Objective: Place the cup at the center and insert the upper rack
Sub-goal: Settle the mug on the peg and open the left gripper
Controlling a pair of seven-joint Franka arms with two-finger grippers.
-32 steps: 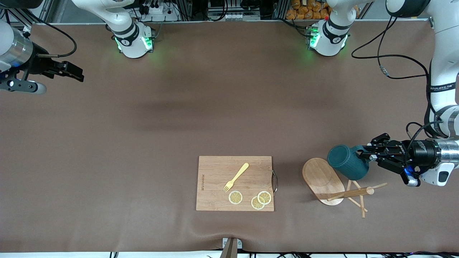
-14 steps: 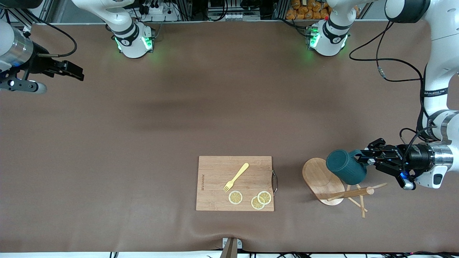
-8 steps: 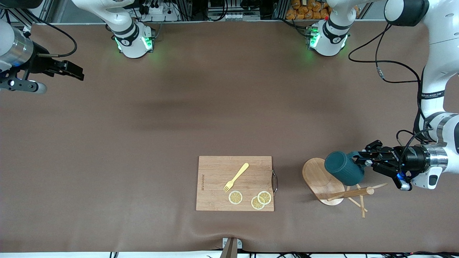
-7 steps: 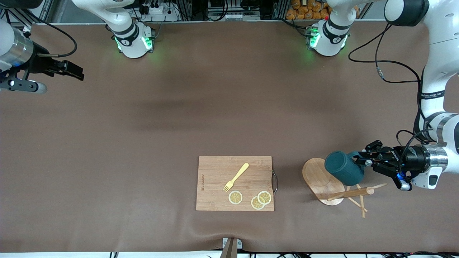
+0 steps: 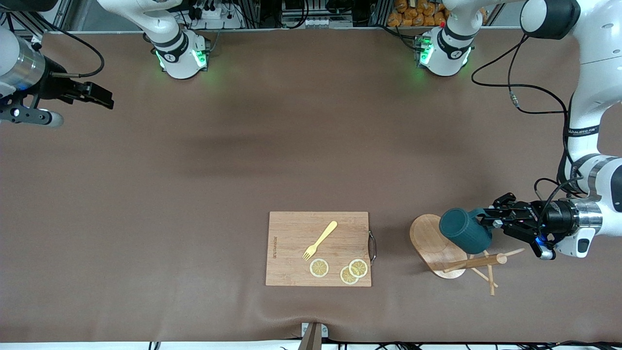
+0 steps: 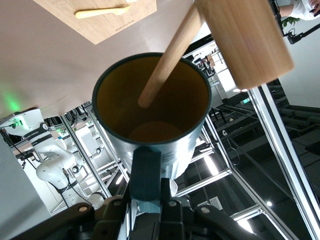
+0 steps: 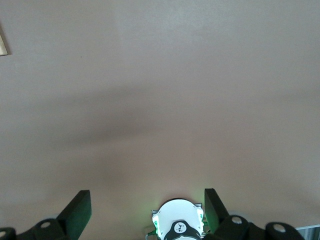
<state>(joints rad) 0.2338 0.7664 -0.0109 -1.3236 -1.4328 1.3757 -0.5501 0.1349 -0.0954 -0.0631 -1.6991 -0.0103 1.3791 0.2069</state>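
Observation:
The dark teal cup (image 5: pixel 464 230) lies tilted on its side, held by its handle over the oval base of the standing wooden mug tree (image 5: pixel 435 240). My left gripper (image 5: pixel 488 218) is shut on the cup's handle. In the left wrist view the cup's yellowish inside (image 6: pixel 152 100) faces the camera and a dowel peg (image 6: pixel 167 55) of the mug tree reaches into its mouth. The tree's post stands upright and its pegs (image 5: pixel 478 265) stick out at angles. My right gripper (image 5: pixel 99 97) is open and empty, waiting over the right arm's end of the table.
A rectangular wooden cutting board (image 5: pixel 291 233) lies at mid-table, nearer the front camera, with a yellow fork (image 5: pixel 319 239) and three lemon slices (image 5: pixel 340 270) on it. The brown mat (image 5: pixel 291 146) covers the table.
My left gripper has shifted slightly toward the table's middle with the cup, bringing it farther over the mug tree's base. The right arm has not moved.

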